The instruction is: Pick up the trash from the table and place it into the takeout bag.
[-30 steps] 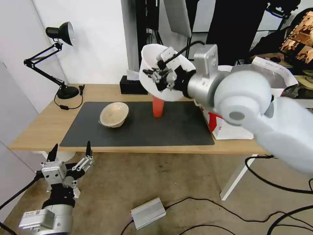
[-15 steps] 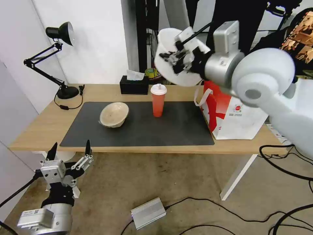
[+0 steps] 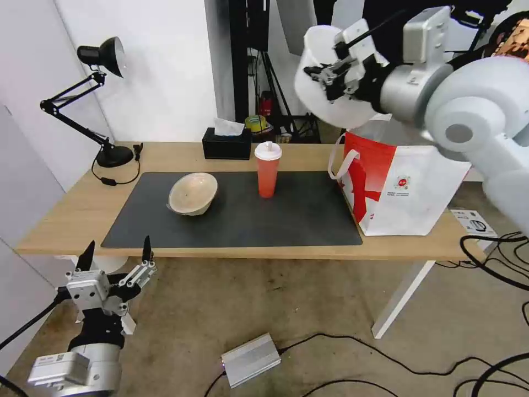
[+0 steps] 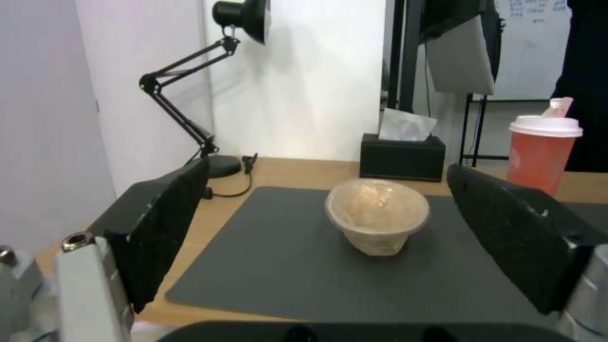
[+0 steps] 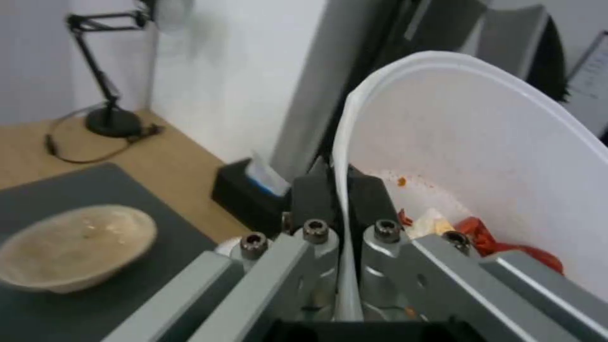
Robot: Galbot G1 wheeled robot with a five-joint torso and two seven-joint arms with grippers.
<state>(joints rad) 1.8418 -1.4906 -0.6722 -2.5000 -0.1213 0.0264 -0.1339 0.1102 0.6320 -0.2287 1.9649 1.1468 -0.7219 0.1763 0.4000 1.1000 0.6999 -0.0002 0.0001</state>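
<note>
My right gripper (image 3: 329,74) is shut on the rim of the wide white bowl (image 3: 325,105), held high and tilted just left of and above the takeout bag (image 3: 405,187). In the right wrist view the fingers (image 5: 317,199) pinch the white bowl's (image 5: 481,156) wall, with red chili scraps inside. The red white-lidded cup (image 3: 267,169) stands upright on the dark mat. Left of it sits the beige bowl (image 3: 193,193), also the beige bowl (image 4: 378,216) in the left wrist view. My left gripper (image 3: 117,255) is held open in front of the table's (image 3: 82,209) front edge.
A black desk lamp (image 3: 99,99) stands at the table's far left corner, and a black tissue box (image 3: 225,144) sits at the back edge. Cables and a silver box (image 3: 250,359) lie on the floor under the table.
My right arm has carried the white bowl up and to the right, from in front of the red cup to beside the bag's top. The left arm has stayed put.
</note>
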